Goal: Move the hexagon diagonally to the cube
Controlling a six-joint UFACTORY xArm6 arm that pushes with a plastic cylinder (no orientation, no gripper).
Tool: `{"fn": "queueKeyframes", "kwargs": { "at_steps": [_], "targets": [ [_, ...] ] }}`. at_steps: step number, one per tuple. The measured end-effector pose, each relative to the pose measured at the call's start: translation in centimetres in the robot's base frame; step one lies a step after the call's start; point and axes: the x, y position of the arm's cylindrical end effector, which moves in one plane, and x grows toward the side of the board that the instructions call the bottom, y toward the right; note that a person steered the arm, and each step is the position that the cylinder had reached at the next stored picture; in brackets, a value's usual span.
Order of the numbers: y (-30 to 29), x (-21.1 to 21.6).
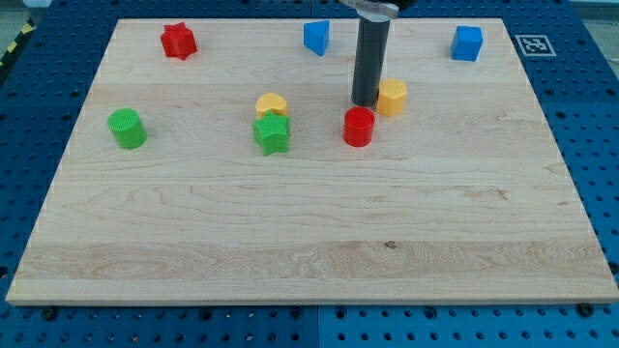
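1. Nearest the camera lay the bare front strip of the wooden board [309,261], with nothing resting on it.
2. No pincer was fitted: the arm ended in a dark rod [371,58], so a wide or narrow state could not be told, and nothing was held.
3. My tip [366,102] was seen set down on the board, just to the view's left of the yellow hexagon [392,98] and close against its side; whether it touched could not be told.
4. The red cylinder [359,127] was found just below the tip, toward the view's bottom, and beside the hexagon's lower left.
5. Further to the view's left, the yellow heart [272,103] was seen touching the green star [272,134] below it.
6. Toward the view's top, a blue block [316,37], its shape unclear, was placed left of the rod.
7. The blue cube [467,43] was seen near the top right corner, well apart from the hexagon and diagonally up and right of it.
8. Farthest out, the red star [179,41] stood at the top left and the green cylinder [127,129] near the left edge.
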Motion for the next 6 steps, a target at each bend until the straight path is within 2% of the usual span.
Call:
{"fn": "queueKeyframes", "kwargs": {
  "at_steps": [3,4,5,6],
  "targets": [
    [1.5,-0.6],
    [1.1,-3.3],
    [4.8,-1.8],
    [5.1,-1.7]
  ]
}}
